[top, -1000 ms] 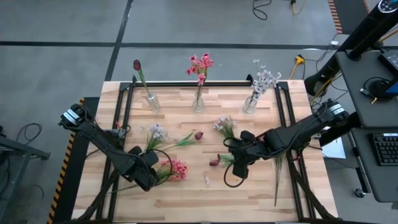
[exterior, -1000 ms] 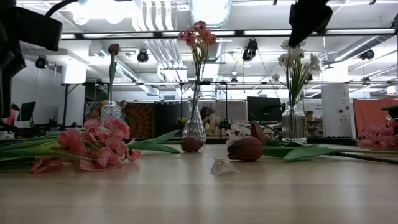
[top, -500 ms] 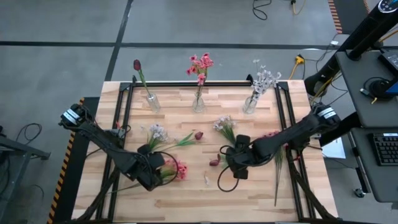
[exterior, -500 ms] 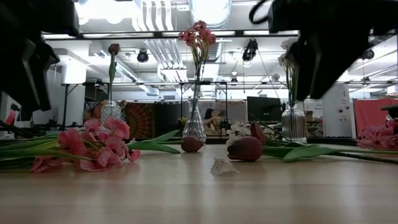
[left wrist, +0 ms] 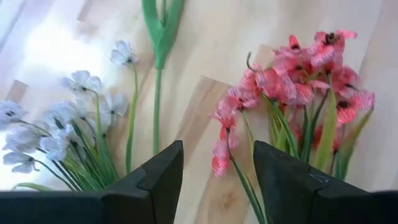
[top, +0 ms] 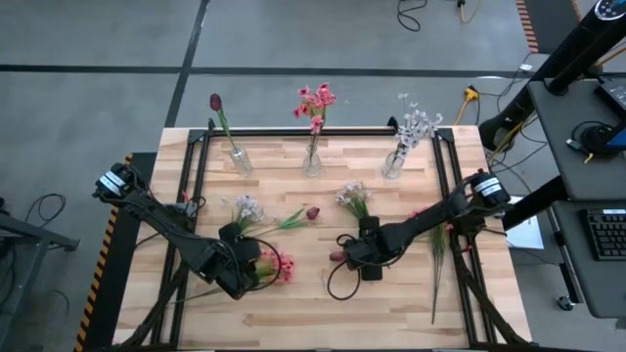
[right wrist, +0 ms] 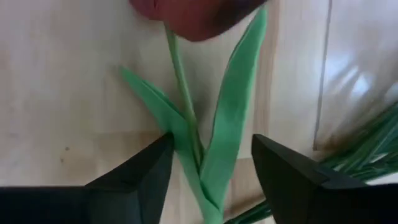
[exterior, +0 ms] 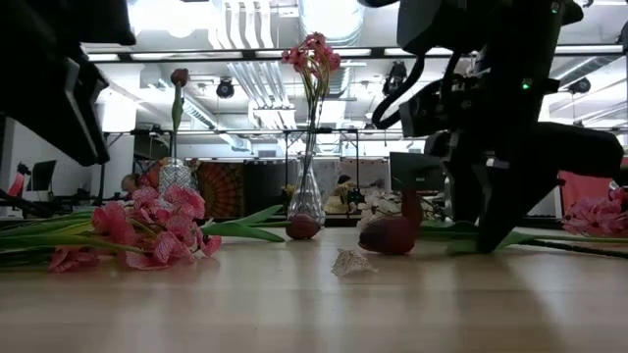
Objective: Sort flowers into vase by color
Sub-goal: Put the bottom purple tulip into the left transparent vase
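The pale planked wooden desk [top: 293, 303] looks smooth and matt. Three clear glass vases [top: 312, 163] shine glossily. The pink clustered cloth-like blooms [left wrist: 298, 74] look soft, while the dark red tulip's green leaves [right wrist: 233, 124] look waxy.

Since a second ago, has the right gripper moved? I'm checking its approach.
Yes. The right gripper has come down to the dark red tulip.

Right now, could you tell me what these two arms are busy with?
They are sorting flowers into three vases. The right gripper is open, straddling the stem of a red tulip lying on the table. The left gripper is open over the pink flowers. Each vase already holds one colour.
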`<state>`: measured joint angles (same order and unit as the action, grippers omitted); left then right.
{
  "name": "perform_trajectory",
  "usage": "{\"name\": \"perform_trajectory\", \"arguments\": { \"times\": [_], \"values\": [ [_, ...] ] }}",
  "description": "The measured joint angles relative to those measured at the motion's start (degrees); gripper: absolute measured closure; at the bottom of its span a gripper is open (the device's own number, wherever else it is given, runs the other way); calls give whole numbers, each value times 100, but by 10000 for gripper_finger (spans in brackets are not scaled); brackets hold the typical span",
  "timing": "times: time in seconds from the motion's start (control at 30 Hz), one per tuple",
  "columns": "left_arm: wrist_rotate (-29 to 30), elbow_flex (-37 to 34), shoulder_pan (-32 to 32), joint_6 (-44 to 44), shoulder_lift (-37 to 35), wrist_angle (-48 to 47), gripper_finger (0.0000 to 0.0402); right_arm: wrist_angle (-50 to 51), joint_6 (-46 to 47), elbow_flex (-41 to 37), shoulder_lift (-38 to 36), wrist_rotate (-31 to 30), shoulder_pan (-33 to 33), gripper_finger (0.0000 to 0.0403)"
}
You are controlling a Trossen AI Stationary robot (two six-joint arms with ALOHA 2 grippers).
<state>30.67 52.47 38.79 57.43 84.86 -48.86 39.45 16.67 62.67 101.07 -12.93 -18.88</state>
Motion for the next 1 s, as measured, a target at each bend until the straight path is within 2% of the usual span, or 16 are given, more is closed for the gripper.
{"name": "perform_trajectory", "arguments": {
  "times": [0.13,0.37,0.47,0.57,0.8,1.0],
  "values": [
    [52,0,-1,-24,-5,-5,224,-18,-23,11,51,158,99,246],
    [336,0,-1,-30,-10,15,224,-130,-22,0,43,266,133,348],
    [195,0,-4,-259,-31,345,224,-143,15,-7,7,300,138,383],
    [-46,0,22,-975,-80,1048,224,-98,82,-23,-113,205,151,387],
    [-305,0,0,-3363,-404,3076,224,-243,133,-26,-893,241,129,389],
    [-197,-13,-117,-4515,-671,4028,224,-1657,-281,-220,-1718,202,52,389]
  ]
}}
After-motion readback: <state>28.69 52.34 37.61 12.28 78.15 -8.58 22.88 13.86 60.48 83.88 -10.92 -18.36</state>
